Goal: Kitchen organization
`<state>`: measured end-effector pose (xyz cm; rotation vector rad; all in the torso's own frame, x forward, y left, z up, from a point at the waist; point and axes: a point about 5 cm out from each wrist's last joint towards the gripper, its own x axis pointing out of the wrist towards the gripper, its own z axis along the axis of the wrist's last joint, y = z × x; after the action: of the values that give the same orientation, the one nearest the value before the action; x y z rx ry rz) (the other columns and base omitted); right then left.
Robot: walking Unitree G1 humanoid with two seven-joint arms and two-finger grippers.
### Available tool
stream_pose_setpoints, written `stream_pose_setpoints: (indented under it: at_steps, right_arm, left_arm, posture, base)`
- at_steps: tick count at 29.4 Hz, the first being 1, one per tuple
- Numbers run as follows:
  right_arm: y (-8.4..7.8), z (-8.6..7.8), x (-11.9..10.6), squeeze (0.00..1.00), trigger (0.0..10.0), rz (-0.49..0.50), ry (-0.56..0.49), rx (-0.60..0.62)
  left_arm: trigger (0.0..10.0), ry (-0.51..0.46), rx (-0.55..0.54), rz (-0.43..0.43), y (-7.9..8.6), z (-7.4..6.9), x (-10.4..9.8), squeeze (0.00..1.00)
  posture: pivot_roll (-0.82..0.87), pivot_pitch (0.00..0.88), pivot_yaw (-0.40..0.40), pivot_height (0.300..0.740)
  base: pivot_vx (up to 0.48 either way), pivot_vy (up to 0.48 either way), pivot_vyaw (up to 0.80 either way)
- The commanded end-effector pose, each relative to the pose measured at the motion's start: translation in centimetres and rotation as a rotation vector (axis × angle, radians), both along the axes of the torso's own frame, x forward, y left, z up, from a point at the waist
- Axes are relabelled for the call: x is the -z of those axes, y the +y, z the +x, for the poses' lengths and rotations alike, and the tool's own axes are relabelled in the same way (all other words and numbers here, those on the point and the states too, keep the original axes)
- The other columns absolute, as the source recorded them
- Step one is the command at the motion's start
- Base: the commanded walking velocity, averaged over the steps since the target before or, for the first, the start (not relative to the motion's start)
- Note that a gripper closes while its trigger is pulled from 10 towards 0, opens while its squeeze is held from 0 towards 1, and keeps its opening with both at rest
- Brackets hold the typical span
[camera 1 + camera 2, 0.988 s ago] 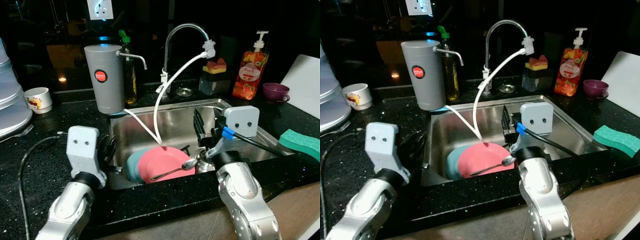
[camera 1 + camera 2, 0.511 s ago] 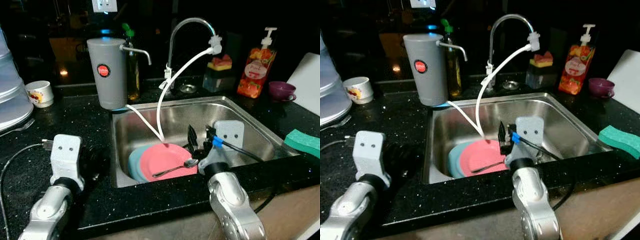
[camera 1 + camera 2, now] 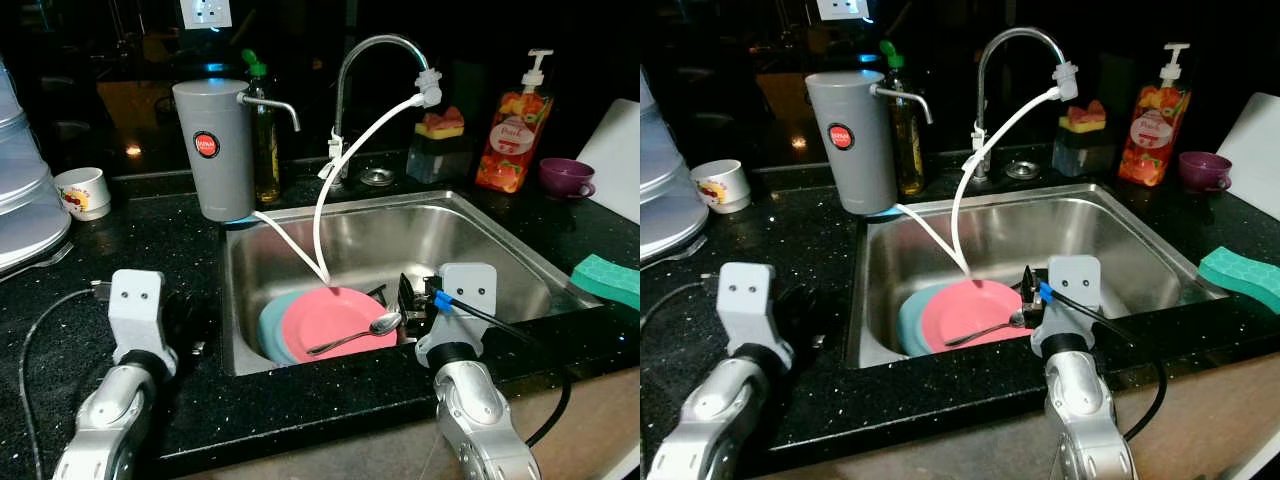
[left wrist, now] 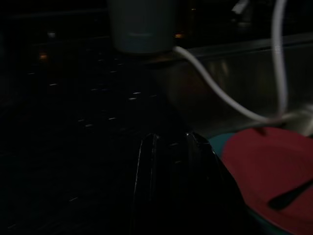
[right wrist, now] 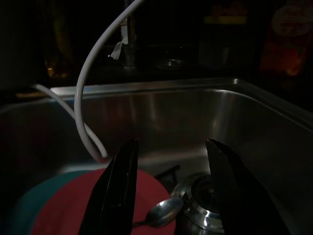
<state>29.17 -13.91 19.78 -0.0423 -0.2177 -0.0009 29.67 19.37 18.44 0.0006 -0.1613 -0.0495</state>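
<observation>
A pink plate (image 3: 340, 312) lies on a teal plate (image 3: 270, 330) at the front left of the steel sink (image 3: 500, 215). A metal spoon (image 3: 355, 338) rests on the pink plate, its bowl pointing toward the drain. My right gripper (image 3: 408, 300) hangs low in the sink just right of the spoon's bowl. In the right wrist view its fingers (image 5: 120, 186) stand open, with the spoon's bowl (image 5: 164, 210) below and between them, untouched. My left gripper (image 3: 185, 320) rests over the black counter left of the sink, its fingers (image 4: 146, 161) partly open.
A grey water filter (image 3: 212, 150) and faucet (image 3: 375, 50) stand behind the sink; a white hose (image 3: 320, 200) runs down to the plates. Soap bottle (image 3: 510, 125), purple cup (image 3: 565, 177) and green sponge (image 3: 608, 280) sit at the right. A white cup (image 3: 82, 192) is at the left.
My right gripper has dropped lower into the sink and now sits beside the spoon's bowl. The left arm has pulled back toward the counter's front. The camera has shifted slightly.
</observation>
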Motion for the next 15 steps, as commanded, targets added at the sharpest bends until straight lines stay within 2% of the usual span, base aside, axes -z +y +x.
stream_pose_setpoints:
  at_steps: [1, 6, 10, 13, 15]
  right_arm:
    - [0.3, -0.4, 0.1, 0.00, 10.0, -0.022, -0.006, -0.005]
    - [0.5, -0.6, 0.2, 0.00, 10.0, 0.017, -0.011, 0.003]
    - [0.9, -0.5, 0.2, 0.00, 10.0, 0.034, -0.010, -0.010]
    - [1.3, -0.3, -0.1, 0.00, 10.0, 0.022, -0.015, -0.046]
    - [1.0, 0.2, -0.7, 0.00, 10.0, -0.010, -0.039, -0.037]
  left_arm:
    - [10.0, 0.060, 0.014, -0.021, -0.7, 0.3, 1.5, 0.00]
    - [10.0, 0.024, 0.073, -0.027, -2.3, 0.0, 1.0, 0.00]
    - [10.0, 0.014, 0.074, -0.028, -2.6, 0.1, 1.0, 0.00]
    - [10.0, 0.012, 0.055, -0.030, -2.9, 0.3, 1.1, 0.00]
    - [10.0, 0.001, 0.077, -0.012, -3.4, 0.5, 1.1, 0.00]
  posture:
    - [0.02, 0.066, -0.005, 0.740]
    - [0.02, 0.049, -0.026, 0.740]
    - [0.01, 0.045, -0.044, 0.740]
    - [0.01, 0.035, -0.040, 0.740]
    - [-0.01, 0.035, -0.048, 0.740]
  base:
    - [0.000, 0.000, 0.00]
    - [0.000, 0.000, 0.00]
    - [0.000, 0.000, 0.00]
    - [0.000, 0.000, 0.00]
    - [0.000, 0.000, 0.00]
